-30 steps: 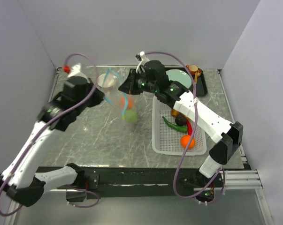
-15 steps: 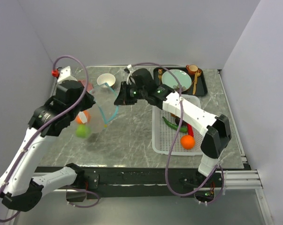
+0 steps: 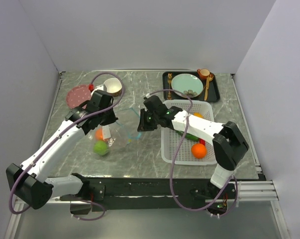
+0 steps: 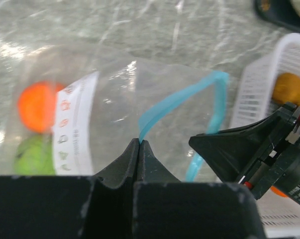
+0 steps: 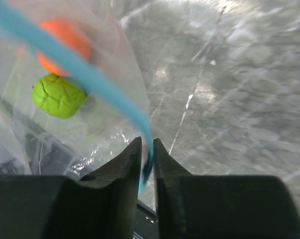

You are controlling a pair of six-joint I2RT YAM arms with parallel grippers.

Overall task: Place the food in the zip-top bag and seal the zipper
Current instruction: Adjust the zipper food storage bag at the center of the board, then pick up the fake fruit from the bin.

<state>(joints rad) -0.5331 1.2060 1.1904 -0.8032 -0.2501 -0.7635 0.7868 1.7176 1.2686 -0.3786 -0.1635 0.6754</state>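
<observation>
Jaws of the left gripper (image 4: 140, 144) pinch, and those of the right gripper (image 5: 146, 149) are slightly open around, the thin teal-blue zipper strip (image 4: 182, 95) of the clear plastic zip-top bag (image 3: 118, 130), which rests on the grey marble table (image 3: 140, 84) beside the white mesh basket (image 3: 165, 144), with a small orange toy fruit (image 3: 99, 134) and a green toy apple (image 3: 101, 148) inside

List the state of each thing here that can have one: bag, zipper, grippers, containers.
bag: holds an orange and a green apple
zipper: unsealed, mouth gaping
left gripper: shut on the zipper
right gripper: slightly open around the zipper
basket: holds a second orange and more food
cup: upright
</observation>
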